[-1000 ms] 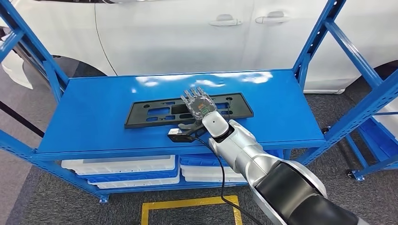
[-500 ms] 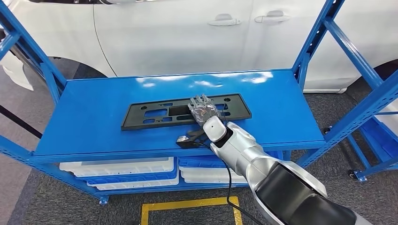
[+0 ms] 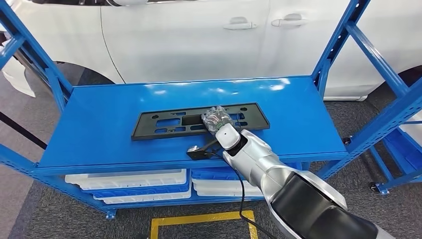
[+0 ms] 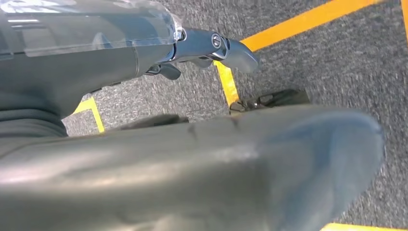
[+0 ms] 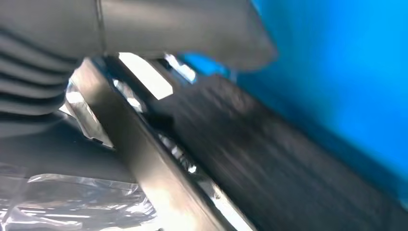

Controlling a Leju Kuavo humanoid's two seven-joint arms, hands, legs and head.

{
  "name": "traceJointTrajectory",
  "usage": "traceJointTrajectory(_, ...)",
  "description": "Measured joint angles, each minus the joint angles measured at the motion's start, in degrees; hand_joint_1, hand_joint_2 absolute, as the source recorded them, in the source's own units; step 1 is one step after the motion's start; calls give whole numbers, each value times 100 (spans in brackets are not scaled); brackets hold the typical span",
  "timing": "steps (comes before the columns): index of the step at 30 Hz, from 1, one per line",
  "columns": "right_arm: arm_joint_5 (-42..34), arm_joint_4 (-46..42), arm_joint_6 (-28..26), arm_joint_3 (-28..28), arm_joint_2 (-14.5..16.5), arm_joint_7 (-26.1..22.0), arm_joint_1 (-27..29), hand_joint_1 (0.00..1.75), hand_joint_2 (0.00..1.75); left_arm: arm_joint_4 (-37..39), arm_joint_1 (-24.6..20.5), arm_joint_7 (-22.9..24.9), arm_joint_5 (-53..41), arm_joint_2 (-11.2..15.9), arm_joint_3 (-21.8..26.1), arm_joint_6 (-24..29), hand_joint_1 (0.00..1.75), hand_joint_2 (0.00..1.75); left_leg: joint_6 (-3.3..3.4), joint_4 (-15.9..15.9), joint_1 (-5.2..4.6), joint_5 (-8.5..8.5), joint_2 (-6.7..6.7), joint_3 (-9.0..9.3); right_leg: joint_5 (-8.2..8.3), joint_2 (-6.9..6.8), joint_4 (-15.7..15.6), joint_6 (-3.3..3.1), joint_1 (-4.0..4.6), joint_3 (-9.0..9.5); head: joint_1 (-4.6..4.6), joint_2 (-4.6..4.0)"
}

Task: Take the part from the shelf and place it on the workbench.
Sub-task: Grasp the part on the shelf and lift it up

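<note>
The part [image 3: 164, 124] is a long flat black plate with cut-outs, lying across the middle of the blue shelf top [image 3: 99, 119]. My right hand [image 3: 216, 118] sits over it right of centre, fingers curled down onto the plate. In the blurred right wrist view the grey thumb [image 5: 183, 24] lies close against the dark plate [image 5: 269, 159], so the hand grips it. My left hand [image 4: 192, 163] hangs over grey carpet, holding nothing, its fingers extended.
Blue shelf uprights [image 3: 338, 45] rise at both ends of the shelf. A white car [image 3: 199, 40] stands close behind it. White trays [image 3: 129, 181] fill the level below. A yellow floor marking [image 3: 199, 216] lies in front of the shelf.
My right hand's fingers, spread flat above the plate a second ago, have lowered and curled down at its far edge. The view has shifted slightly.
</note>
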Motion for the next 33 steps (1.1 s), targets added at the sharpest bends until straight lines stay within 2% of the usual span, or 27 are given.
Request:
traceJointTrajectory(2,-1,-2,-14,-12,-8,3,-16,161,175,0,-8,-3,0,-2,-5,0,0,0,61,-75,29,41,9,42,-234,-5,374,41,8,-158,1,0)
traceJointTrajectory(4,-1,3,-14,-14,-18,-1,16,161,175,0,-9,-5,0,-2,-10,0,0,0,86,-78,16,41,11,41,-589,-5,1121,59,6,-522,1,0)
traceJointTrajectory(5,-1,7,-15,-14,-26,-1,43,161,175,0,-5,-4,0,-1,-12,0,0,0,90,-69,12,37,10,37,-687,-6,1430,66,5,-683,1,0)
traceJointTrajectory(6,-1,10,-17,-14,-34,-1,62,161,175,0,0,-4,0,-1,-14,0,0,0,90,-58,10,30,7,34,-677,-7,1558,69,3,-759,1,0)
traceJointTrajectory(7,-1,13,-19,-14,-42,1,69,161,175,0,2,-3,0,-2,-15,0,0,0,85,-41,10,20,3,33,-556,-8,1454,67,0,-719,1,0)
traceJointTrajectory(9,-1,13,-21,-14,-46,2,54,161,175,0,-1,-4,0,-3,-16,0,0,0,56,10,10,-17,-6,32,-171,-11,720,49,-12,-375,1,0)
traceJointTrajectory(11,-1,12,-22,-14,-45,-1,42,163,175,0,-7,-4,0,-3,-18,0,0,0,6,77,-9,-61,-15,10,29,-7,132,4,-5,-100,1,0)
traceJointTrajectory(13,0,9,-25,-14,-43,-3,36,170,175,0,-8,-4,1,-3,-20,0,0,0,-55,98,-22,-78,-20,-7,33,1,27,-59,22,-58,0,0)
traceJointTrajectory(15,0,3,-27,-14,-44,-2,17,174,175,0,-6,-4,2,-2,-21,0,0,0,-114,117,-10,-106,-18,-12,48,-3,0,-124,10,-46,1,0)
traceJointTrajectory(16,0,1,-31,-14,-44,-3,7,174,175,0,-6,-4,2,-2,-22,0,0,0,-147,226,-3,-186,-14,-56,58,-8,-16,-154,-4,-37,1,0)
traceJointTrajectory(17,1,-1,-38,-14,-45,-8,2,174,175,0,-7,-4,2,-1,-24,0,0,0,-180,446,7,-320,-11,-152,66,-14,-30,-179,-19,-30,0,0)
traceJointTrajectory(19,-2,-1,-100,-15,-45,-34,16,175,175,0,-4,-3,3,-1,-28,0,0,0,-237,1180,30,-684,-6,-490,67,-17,-32,-204,-22,-31,-1,0)
traceJointTrajectory(20,-15,-1,-164,-19,-48,-57,29,175,175,0,2,-1,4,-1,-30,0,0,0,-254,1531,40,-808,-6,-660,66,-17,-30,-207,-20,-33,-1,0)
traceJointTrajectory(21,-47,-1,-258,-32,-49,-89,44,175,175,0,9,1,7,-1,-33,0,0,0,-263,1731,43,-838,-6,-763,64,-15,-29,-208,-18,-33,-1,0)
traceJointTrajectory(22,-95,-1,-370,-56,-51,-127,58,175,175,0,13,3,11,-1,-37,0,0,0,-261,1713,43,-758,-5,-765,64,-11,-28,-207,-18,-31,-1,0)
traceJointTrajectory(23,-157,-3,-487,-88,-52,-165,68,175,175,0,15,3,18,-1,-43,2,0,0,-248,1476,43,-586,-5,-662,62,-7,-28,-204,-17,-27,-1,0)
traceJointTrajectory(24,-244,-10,-629,-139,-51,-208,73,175,175,0,11,2,25,0,-51,8,0,0,-222,1054,39,-357,-4,-466,59,-2,-28,-198,-16,-20,-1,0)
traceJointTrajectory(26,-517,-47,-1030,-305,-52,-377,70,175,175,0,2,-18,40,2,-68,47,0,0,-149,305,10,-85,-3,-115,60,1,-30,-161,-7,-19,-1,0)
traceJointTrajectory(27,-702,-86,-1304,-433,-53,-526,66,175,175,0,4,-38,49,2,-73,78,0,0,-116,106,-10,-39,-4,-28,64,2,-32,-133,-4,-27,0,0)
traceJointTrajectory(30,-1202,-270,-1991,-884,-40,-1103,-27,175,175,0,22,-115,101,1,-79,172,0,0,-29,19,-22,-20,-2,-17,75,-1,-41,-32,-8,-47,1,0)
traceJointTrajectory(32,-1635,-490,-2187,-1178,-24,-1617,-158,175,175,0,25,-246,221,0,-74,251,0,0,39,-50,7,26,1,7,-87,-8,178,21,-4,-143,1,0)
traceJointTrajectory(33,-2002,-699,-2189,-1364,-19,-1985,-200,175,175,0,30,-356,313,-1,-58,302,0,44,62,-70,19,41,3,14,-254,-11,457,35,-4,-269,1,0)
